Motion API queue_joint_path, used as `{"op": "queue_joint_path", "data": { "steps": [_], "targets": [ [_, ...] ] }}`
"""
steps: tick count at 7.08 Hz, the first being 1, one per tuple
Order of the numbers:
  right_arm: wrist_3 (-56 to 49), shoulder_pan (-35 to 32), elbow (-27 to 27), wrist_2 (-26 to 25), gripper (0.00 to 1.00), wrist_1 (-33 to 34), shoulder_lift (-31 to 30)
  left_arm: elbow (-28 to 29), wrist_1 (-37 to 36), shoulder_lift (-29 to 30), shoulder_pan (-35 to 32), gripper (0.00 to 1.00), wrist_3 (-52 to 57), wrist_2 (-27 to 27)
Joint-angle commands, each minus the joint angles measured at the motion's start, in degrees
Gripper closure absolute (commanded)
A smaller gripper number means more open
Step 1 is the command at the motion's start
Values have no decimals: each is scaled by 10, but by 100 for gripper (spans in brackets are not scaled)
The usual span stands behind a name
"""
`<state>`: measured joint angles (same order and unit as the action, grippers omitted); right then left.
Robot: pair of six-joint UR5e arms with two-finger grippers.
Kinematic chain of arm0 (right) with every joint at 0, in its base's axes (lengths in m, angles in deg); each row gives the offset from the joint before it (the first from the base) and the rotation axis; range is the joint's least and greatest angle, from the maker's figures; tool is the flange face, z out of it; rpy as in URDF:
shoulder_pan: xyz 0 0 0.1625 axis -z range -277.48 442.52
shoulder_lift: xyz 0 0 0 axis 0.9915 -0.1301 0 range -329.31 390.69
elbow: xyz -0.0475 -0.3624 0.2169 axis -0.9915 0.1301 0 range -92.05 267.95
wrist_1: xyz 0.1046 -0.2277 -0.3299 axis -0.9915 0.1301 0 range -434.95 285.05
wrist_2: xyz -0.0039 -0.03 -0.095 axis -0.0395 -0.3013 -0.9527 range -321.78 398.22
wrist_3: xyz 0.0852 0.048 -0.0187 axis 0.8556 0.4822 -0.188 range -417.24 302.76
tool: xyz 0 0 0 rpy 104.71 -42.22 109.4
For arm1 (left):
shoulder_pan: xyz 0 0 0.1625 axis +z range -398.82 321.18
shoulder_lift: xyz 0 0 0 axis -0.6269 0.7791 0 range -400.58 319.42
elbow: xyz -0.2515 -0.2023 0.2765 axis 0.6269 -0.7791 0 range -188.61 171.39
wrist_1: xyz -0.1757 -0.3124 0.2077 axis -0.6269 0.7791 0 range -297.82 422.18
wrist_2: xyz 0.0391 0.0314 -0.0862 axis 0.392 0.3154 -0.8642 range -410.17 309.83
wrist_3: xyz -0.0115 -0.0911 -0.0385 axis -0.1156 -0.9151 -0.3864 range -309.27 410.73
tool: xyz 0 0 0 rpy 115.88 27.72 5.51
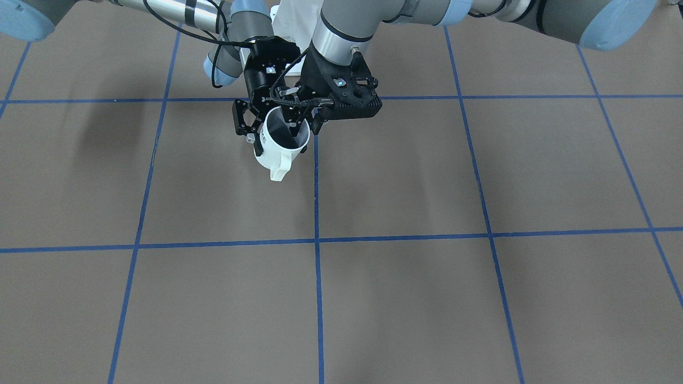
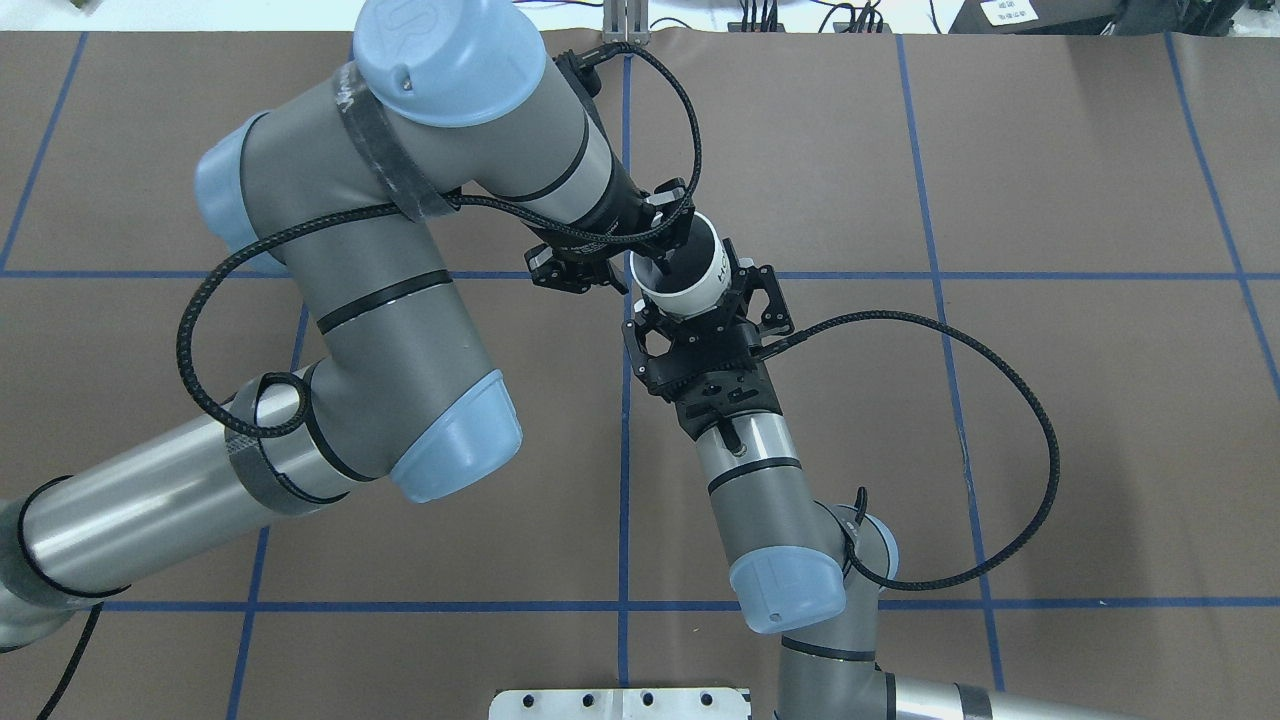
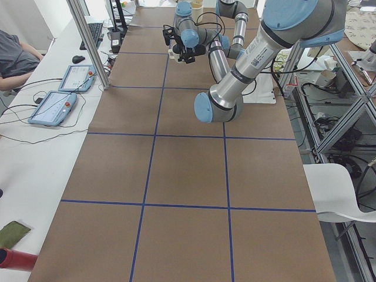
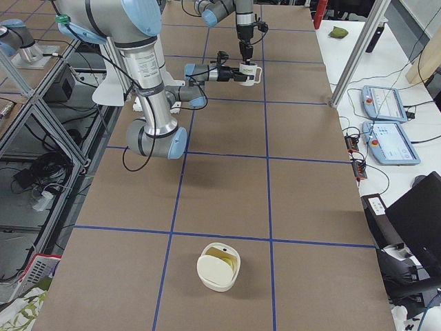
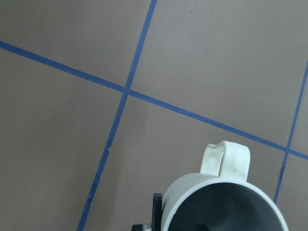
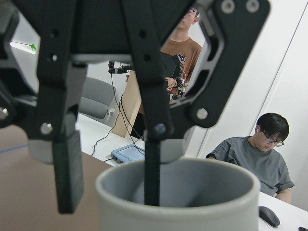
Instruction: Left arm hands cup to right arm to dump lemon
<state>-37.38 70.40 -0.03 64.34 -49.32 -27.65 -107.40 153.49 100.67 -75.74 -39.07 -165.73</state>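
Observation:
The white cup (image 1: 275, 154) with "HOME" on its side hangs tilted above the table, handle toward the front-facing camera. My left gripper (image 1: 305, 128) comes from above and is still open around the cup's wall, one finger inside and one outside; the right wrist view shows this (image 6: 151, 168). My right gripper (image 1: 277, 144) comes from the side, its fingers against both sides of the cup's body (image 2: 700, 285). The cup's greyish inside (image 5: 226, 211) shows no lemon; the lemon is hidden or out of view.
The brown table (image 1: 427, 186) carries blue tape lines. A white lidded bowl (image 4: 219, 267) with something yellowish inside stands near the table's right end. The right arm's loose black cable (image 2: 1040, 440) loops out over the table. Operators and tablets (image 4: 386, 103) are beyond the table's far edge.

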Motion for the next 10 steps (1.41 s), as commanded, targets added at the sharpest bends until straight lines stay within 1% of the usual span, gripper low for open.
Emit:
{"op": "queue_joint_path", "data": {
  "steps": [1,2,3,4,5,6,7,10],
  "targets": [
    [0,0,0,0,100,-3,1,0,0,0,0,58,0,0],
    [1,0,0,0,100,-4,1,-1,0,0,1,59,-1,0],
    [2,0,0,0,99,-5,0,-1,0,0,0,65,-1,0],
    [2,0,0,1,99,-5,0,0,0,-1,1,68,-1,0],
    [0,0,0,1,90,-5,0,-1,0,-1,0,84,-1,0],
    [1,0,1,-1,32,-2,-3,0,0,-2,0,100,0,1],
    [0,0,0,-12,1,-1,-7,0,0,-2,0,100,0,1],
    [-1,4,-1,-20,1,-1,-6,1,-1,-1,0,100,0,2]
  ]
}}
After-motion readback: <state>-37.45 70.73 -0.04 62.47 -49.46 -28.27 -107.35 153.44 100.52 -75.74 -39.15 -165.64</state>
